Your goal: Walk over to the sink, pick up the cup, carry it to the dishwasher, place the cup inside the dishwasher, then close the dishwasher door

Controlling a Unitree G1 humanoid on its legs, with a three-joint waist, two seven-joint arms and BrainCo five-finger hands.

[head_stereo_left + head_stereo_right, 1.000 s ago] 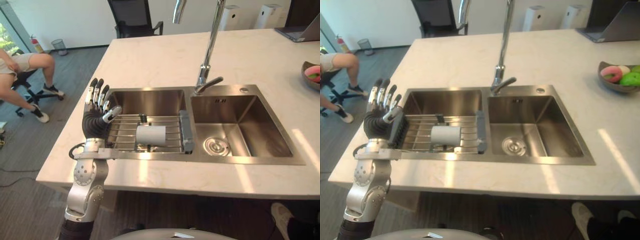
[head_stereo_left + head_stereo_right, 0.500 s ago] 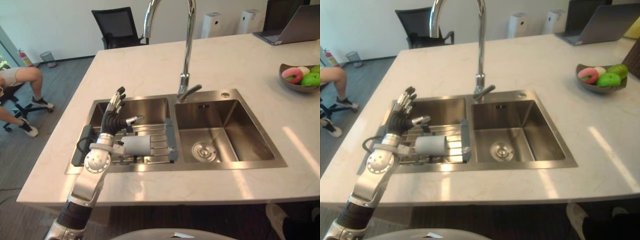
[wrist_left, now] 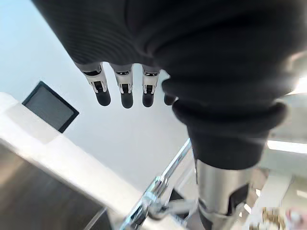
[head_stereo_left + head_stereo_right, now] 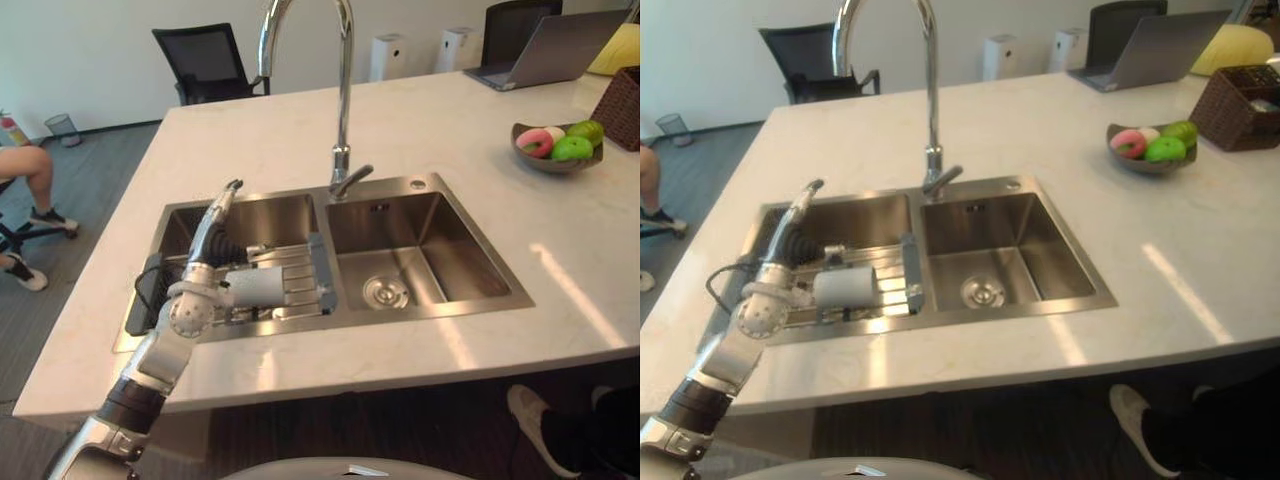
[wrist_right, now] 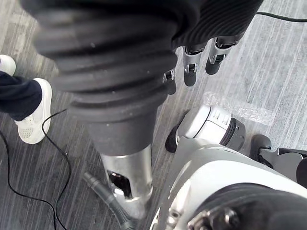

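L edge: person's leg (image 4: 28, 168) on the floor, well apart from the counter (image 4: 260, 130).
L hand (image 4: 208, 240) over the L basin (image 4: 270, 215). Fingers (image 3: 124, 93) straight and close together, holding nothing.
Cup (image 4: 255, 288) lies on its side on the wire rack (image 4: 298, 272) across the L basin, just beside the base of the L hand; can't tell if they touch.
Faucet (image 4: 343, 110) stands behind the divider between the basins.
R basin (image 4: 440, 250) has its drain (image 4: 383, 291) bare.
Fruit bowl (image 4: 555, 150) far R on the counter, laptop (image 4: 540, 50) behind it.
R hand (image 5: 190, 62) hangs over the floor, fingers relaxed, holding nothing.
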